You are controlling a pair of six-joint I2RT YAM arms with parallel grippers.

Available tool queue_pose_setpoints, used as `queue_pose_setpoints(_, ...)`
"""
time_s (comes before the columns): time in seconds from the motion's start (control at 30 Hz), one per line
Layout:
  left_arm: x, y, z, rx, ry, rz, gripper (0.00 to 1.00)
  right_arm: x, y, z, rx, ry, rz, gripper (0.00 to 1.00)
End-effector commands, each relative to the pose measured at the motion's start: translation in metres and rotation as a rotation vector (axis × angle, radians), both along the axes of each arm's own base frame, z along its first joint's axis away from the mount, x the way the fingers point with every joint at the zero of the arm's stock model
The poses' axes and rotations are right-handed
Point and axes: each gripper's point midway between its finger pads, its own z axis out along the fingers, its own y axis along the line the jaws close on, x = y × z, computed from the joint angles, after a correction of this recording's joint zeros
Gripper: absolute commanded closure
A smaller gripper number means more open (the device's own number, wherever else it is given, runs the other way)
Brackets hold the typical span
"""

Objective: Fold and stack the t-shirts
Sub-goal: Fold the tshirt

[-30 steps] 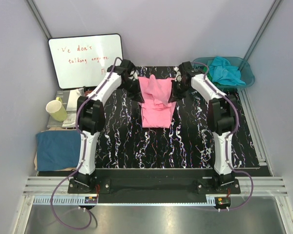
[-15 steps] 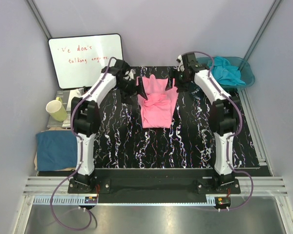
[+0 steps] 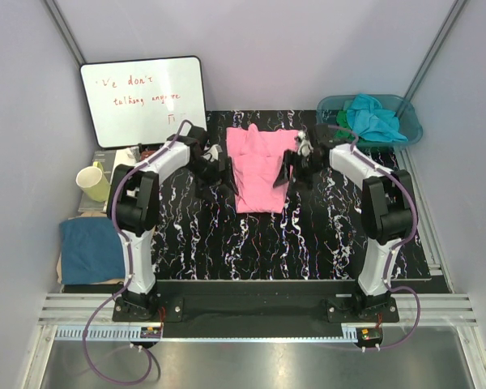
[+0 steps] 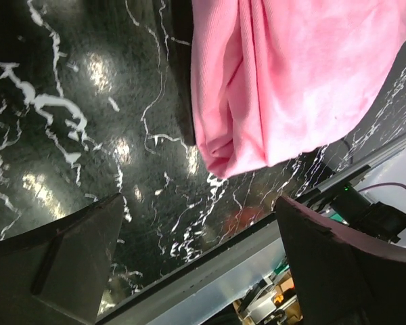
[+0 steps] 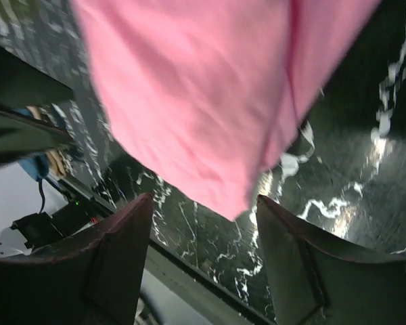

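Marbled table (image 3: pixel 308 235) bears pink t-shirt (image 3: pixel 259 166); only overhead shows whiteboard (image 3: pixel 142 97).

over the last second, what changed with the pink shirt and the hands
The left hand and right hand let go of the pink t-shirt and drew back toward the near side, now open beside it. The shirt dropped and lies flatter on the mat. The turquoise t-shirt in the basin, the folded dark blue t-shirt and the mug stayed put.

White left arm (image 3: pixel 164 160) and right arm (image 3: pixel 352 164), black joints, purple cables (image 3: pixel 418 310).
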Motion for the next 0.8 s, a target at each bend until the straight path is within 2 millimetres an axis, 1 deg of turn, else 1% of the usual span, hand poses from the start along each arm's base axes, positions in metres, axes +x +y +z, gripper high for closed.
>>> queue_pose_setpoints(0.0, 0.01, -0.021, 0.011, -0.128, -0.057, 0.019, 0.02, -0.023, 0.005, -0.004, 0.053, 0.063, -0.02, 0.33)
queue_pose_setpoints(0.03, 0.011, -0.025, 0.006, -0.136, -0.055, 0.019, 0.02, -0.029, 0.004, -0.015, 0.054, 0.092, -0.022, 0.35)
queue_pose_setpoints(0.07, 0.011, -0.026, 0.002, -0.138, -0.044, 0.025, 0.02, -0.032, 0.004, -0.018, 0.054, 0.109, -0.029, 0.38)
queue_pose_setpoints(0.1, 0.009, -0.033, 0.001, -0.153, -0.038, 0.014, 0.04, -0.035, 0.004, -0.023, 0.055, 0.125, -0.029, 0.38)
queue_pose_setpoints(0.13, 0.009, -0.037, -0.003, -0.16, -0.036, 0.009, 0.05, -0.034, 0.003, -0.024, 0.053, 0.121, -0.036, 0.39)
queue_pose_setpoints(0.2, 0.007, -0.047, -0.005, -0.175, -0.029, -0.003, 0.08, -0.037, 0.003, -0.026, 0.053, 0.132, -0.041, 0.39)
queue_pose_setpoints(0.23, 0.007, -0.052, -0.01, -0.176, -0.024, -0.009, 0.11, -0.037, 0.004, -0.027, 0.057, 0.134, -0.038, 0.39)
queue_pose_setpoints(0.3, 0.006, -0.06, -0.013, -0.175, -0.02, -0.019, 0.13, -0.039, 0.005, -0.029, 0.068, 0.155, -0.038, 0.39)
queue_pose_setpoints(0.33, 0.005, -0.064, -0.018, -0.177, -0.006, -0.019, 0.18, -0.04, 0.007, -0.033, 0.076, 0.171, -0.035, 0.39)
queue_pose_setpoints(0.37, 0.006, -0.068, -0.018, -0.185, -0.003, -0.025, 0.22, -0.041, 0.007, -0.034, 0.078, 0.185, -0.04, 0.41)
queue_pose_setpoints(0.4, 0.003, -0.073, -0.024, -0.184, 0.014, -0.033, 0.27, -0.042, 0.007, -0.038, 0.078, 0.195, -0.041, 0.44)
queue_pose_setpoints(0.43, 0.002, -0.076, -0.026, -0.183, 0.022, -0.033, 0.32, -0.043, 0.008, -0.039, 0.082, 0.204, -0.043, 0.45)
queue_pose_setpoints(0.47, 0.003, -0.079, -0.026, -0.188, 0.026, -0.036, 0.44, -0.044, 0.009, -0.039, 0.087, 0.213, -0.042, 0.48)
queue_pose_setpoints(0.5, 0.001, -0.081, -0.031, -0.183, 0.038, -0.038, 0.5, -0.044, 0.01, -0.042, 0.091, 0.224, -0.039, 0.59)
queue_pose_setpoints(0.53, 0.0, -0.081, -0.033, -0.179, 0.05, -0.031, 0.59, -0.044, 0.012, -0.041, 0.106, 0.234, -0.037, 0.67)
queue_pose_setpoints(0.57, -0.001, -0.081, -0.036, -0.172, 0.058, -0.027, 0.76, -0.046, 0.013, -0.041, 0.115, 0.242, -0.032, 0.74)
queue_pose_setpoints(0.6, -0.002, -0.08, -0.038, -0.167, 0.063, -0.022, 0.85, -0.047, 0.014, -0.042, 0.123, 0.254, -0.03, 0.81)
queue_pose_setpoints(0.63, -0.003, -0.078, -0.039, -0.158, 0.067, -0.021, 0.92, -0.047, 0.016, -0.04, 0.138, 0.258, -0.024, 0.94)
queue_pose_setpoints(0.67, -0.004, -0.076, -0.04, -0.146, 0.063, -0.021, 1.0, -0.048, 0.016, -0.04, 0.14, 0.266, -0.023, 0.98)
queue_pose_setpoints(0.7, -0.003, -0.075, -0.036, -0.144, 0.056, -0.02, 1.0, -0.051, 0.016, -0.04, 0.139, 0.275, -0.023, 1.0)
queue_pose_setpoints(0.77, -0.007, -0.07, -0.036, -0.118, 0.056, -0.018, 1.0, -0.055, 0.013, -0.039, 0.128, 0.279, -0.025, 1.0)
